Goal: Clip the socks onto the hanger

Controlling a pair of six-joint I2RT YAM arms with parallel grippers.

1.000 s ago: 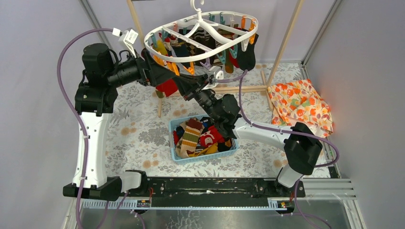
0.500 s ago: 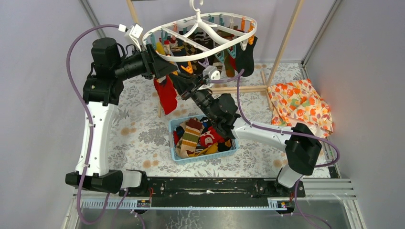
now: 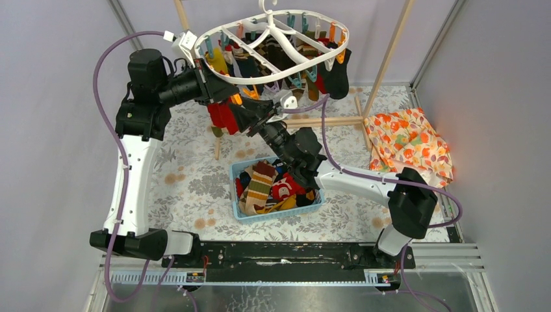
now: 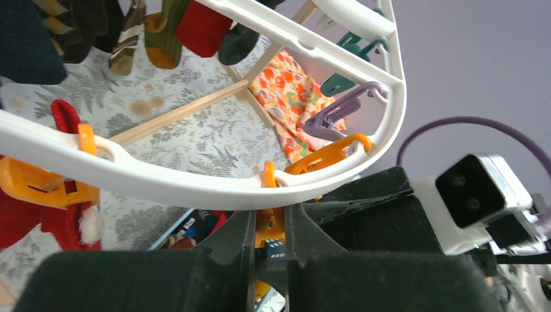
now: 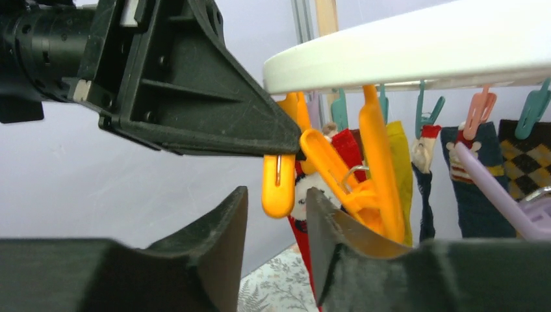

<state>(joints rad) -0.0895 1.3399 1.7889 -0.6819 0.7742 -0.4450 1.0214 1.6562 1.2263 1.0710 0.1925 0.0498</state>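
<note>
Under the near-left rim of the large white plastic oval hanger (image 4: 162, 182), the left gripper (image 4: 268, 216) is clamped on 1 dangling orange plastic clip (image 5: 278, 172), while the right gripper (image 5: 277, 198) sits just below, its 2 fingers parted and gripping nothing. A red fabric sock (image 4: 58, 221) hangs just beside that clip. The clip-opening step seems in hand; next the right gripper likely needs a sock from the blue plastic basket (image 3: 273, 216) fed into it.
</note>
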